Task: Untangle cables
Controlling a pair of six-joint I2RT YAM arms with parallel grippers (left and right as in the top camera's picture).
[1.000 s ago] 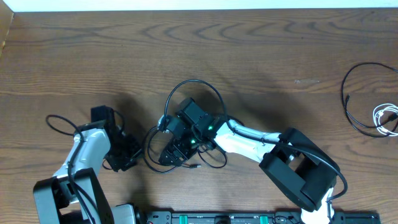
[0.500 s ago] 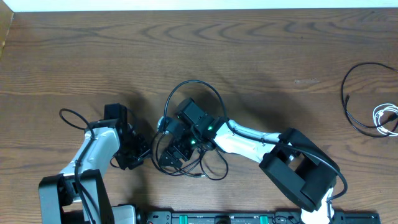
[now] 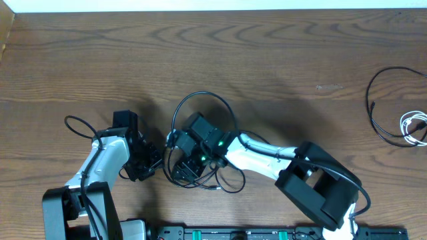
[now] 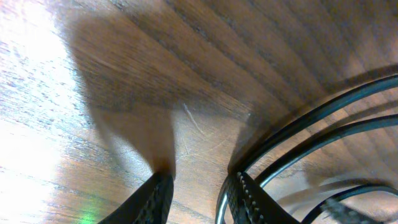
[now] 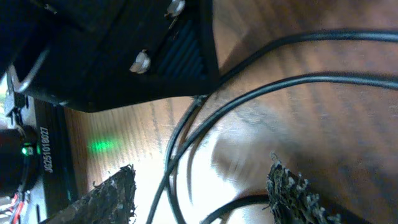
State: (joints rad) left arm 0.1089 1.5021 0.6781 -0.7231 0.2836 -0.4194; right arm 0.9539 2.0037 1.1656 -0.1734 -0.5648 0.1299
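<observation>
A tangle of thin black cables [image 3: 200, 143] lies at the table's middle, one loop arching over my right wrist. My right gripper [image 3: 181, 167] is down in the tangle. In the right wrist view it [image 5: 202, 193] stands open, with black cable strands [image 5: 186, 134] running between its frayed fingertips [image 5: 115, 193]. My left gripper [image 3: 148, 162] sits just left of the tangle. It [image 4: 202, 200] is open over bare wood, with one black cable [image 4: 298, 127] lying against the inner side of its right finger [image 4: 249, 199]. A separate black cable [image 3: 383, 100] and a white cable [image 3: 413, 125] lie at the far right.
The arms' base rail [image 3: 267, 233] runs along the front edge. A thick black cord [image 3: 77, 127] loops out from the left arm. In the right wrist view the left arm's black body [image 5: 124, 56] looms close at the upper left.
The left arm swung right toward the tangle, then held still. The right gripper and the cable loop over it have shifted slightly toward the front edge.
</observation>
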